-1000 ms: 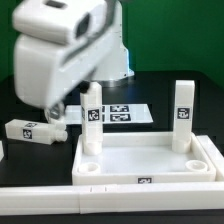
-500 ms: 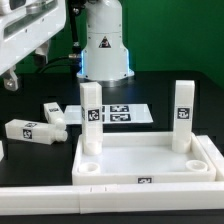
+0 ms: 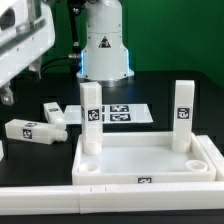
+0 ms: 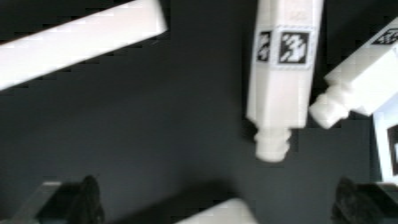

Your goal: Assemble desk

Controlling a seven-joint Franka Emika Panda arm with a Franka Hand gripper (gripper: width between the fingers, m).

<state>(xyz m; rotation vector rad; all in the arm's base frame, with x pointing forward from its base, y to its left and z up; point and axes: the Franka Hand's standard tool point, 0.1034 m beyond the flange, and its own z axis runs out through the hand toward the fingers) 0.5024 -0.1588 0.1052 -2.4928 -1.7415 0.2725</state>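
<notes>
The white desk panel [image 3: 150, 160] lies flat in the foreground. Two tagged legs stand upright in its far corner sockets, one on the exterior view's left [image 3: 91, 125] and one on the right [image 3: 183, 118]. Two more legs lie loose on the black table, one longer [image 3: 30, 130] and one behind it [image 3: 55, 113]. My gripper [image 3: 22, 82] hangs open and empty above the table at the far left. In the wrist view the gripper [image 4: 219, 200] is open, with a tagged leg [image 4: 285, 70] and a second leg [image 4: 365, 80] lying beyond its fingers.
The marker board [image 3: 118, 113] lies flat behind the panel. A long white rail [image 3: 40, 200] runs along the front. The arm's base [image 3: 103, 45] stands at the back. A white bar [image 4: 80, 50] crosses a corner of the wrist view.
The arm's hand has swung from over the middle of the scene to the exterior view's far left, then dropped a little. The legs and panel have not moved.
</notes>
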